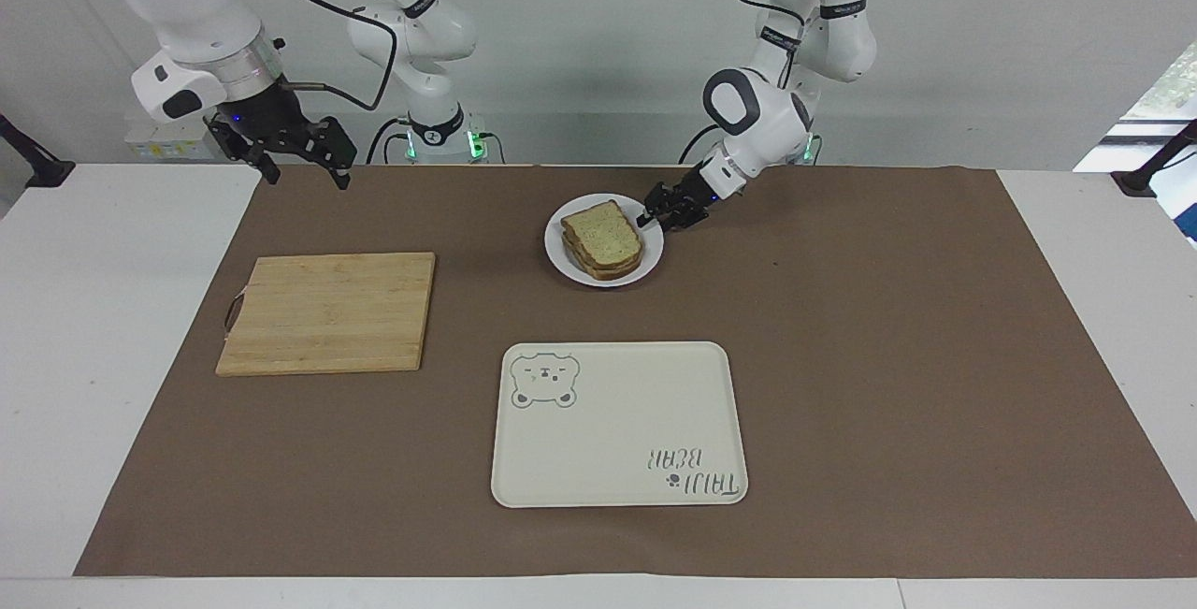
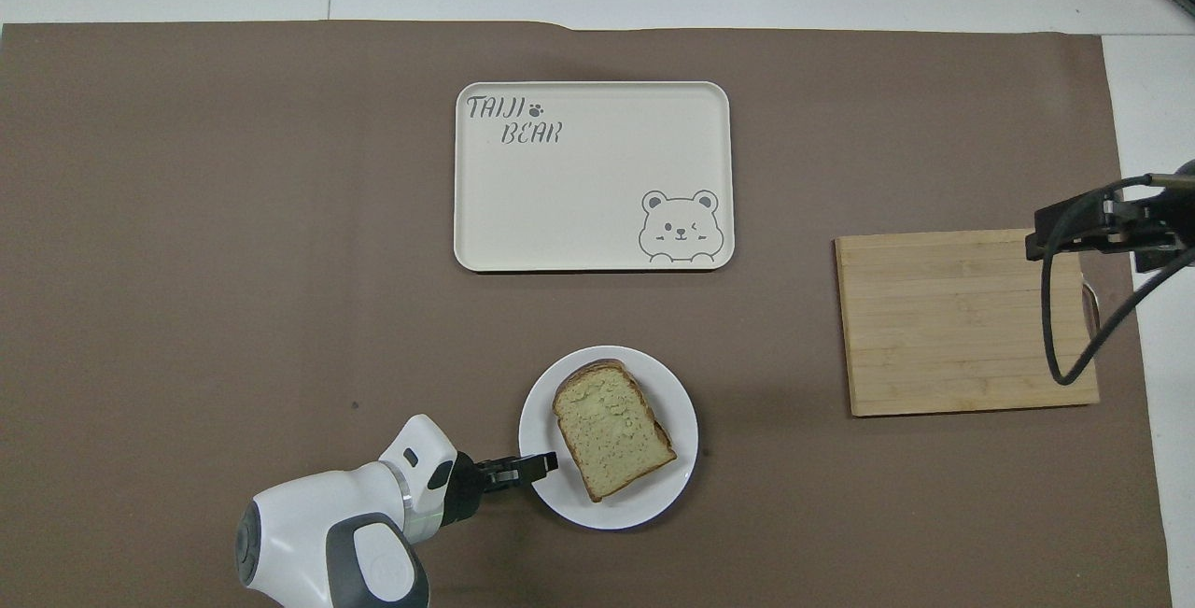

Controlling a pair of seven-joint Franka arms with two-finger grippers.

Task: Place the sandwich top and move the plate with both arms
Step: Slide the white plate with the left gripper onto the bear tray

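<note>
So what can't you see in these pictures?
- What lies under the sandwich top: both views, the top slice covers it.
- How far the left tool is above the plate rim: hard to judge in both views.
- The right tool: overhead view, mostly cut off by the edge.

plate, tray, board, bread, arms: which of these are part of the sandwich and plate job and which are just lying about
In the job:
sandwich top, lying on the stack
plate under it
left gripper at the plate's rim
right gripper, waiting in the air at the right arm's end of the table

Lying about:
cutting board
bear tray
</note>
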